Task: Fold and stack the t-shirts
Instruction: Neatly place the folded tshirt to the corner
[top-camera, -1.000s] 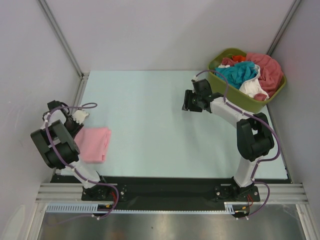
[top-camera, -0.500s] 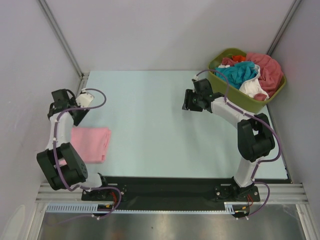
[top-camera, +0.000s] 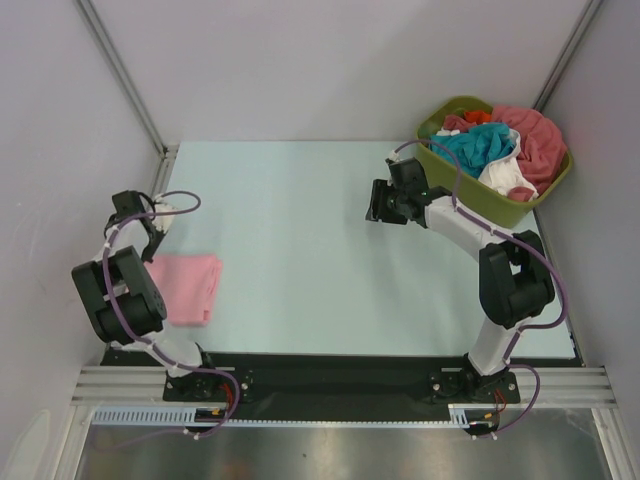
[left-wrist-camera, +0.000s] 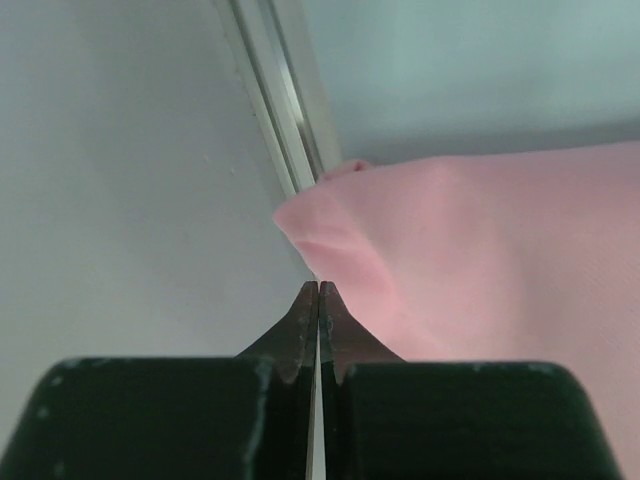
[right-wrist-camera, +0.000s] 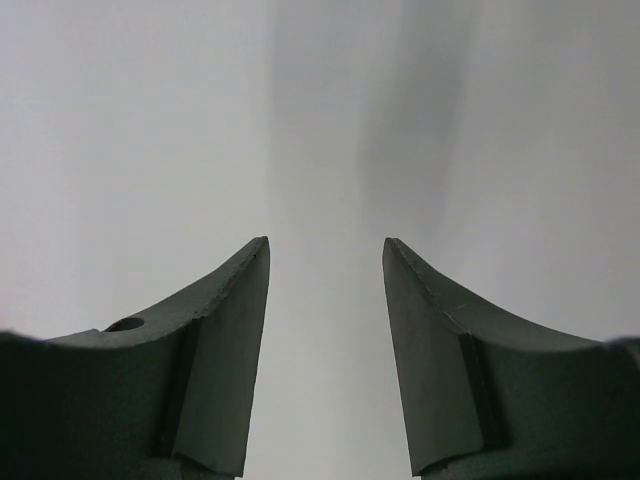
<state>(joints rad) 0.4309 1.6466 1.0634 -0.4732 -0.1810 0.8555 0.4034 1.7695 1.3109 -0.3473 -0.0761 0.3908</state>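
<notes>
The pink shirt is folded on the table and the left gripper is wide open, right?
No, the left gripper is shut, fingers together; the left wrist view shows it. The pink shirt is folded on the table.

The folded t-shirt at the near left is plain light pink, without any print. The counter is pale blue-green, and the walls are light grey. At the far right, the tub is olive-green. The heap inside it shows a teal shirt, a white shirt, a coral-red shirt and a little of an orange shirt. The arms are black and white, with purple cables. The left gripper has black jaws; the right gripper has dark grey jaws.
</notes>
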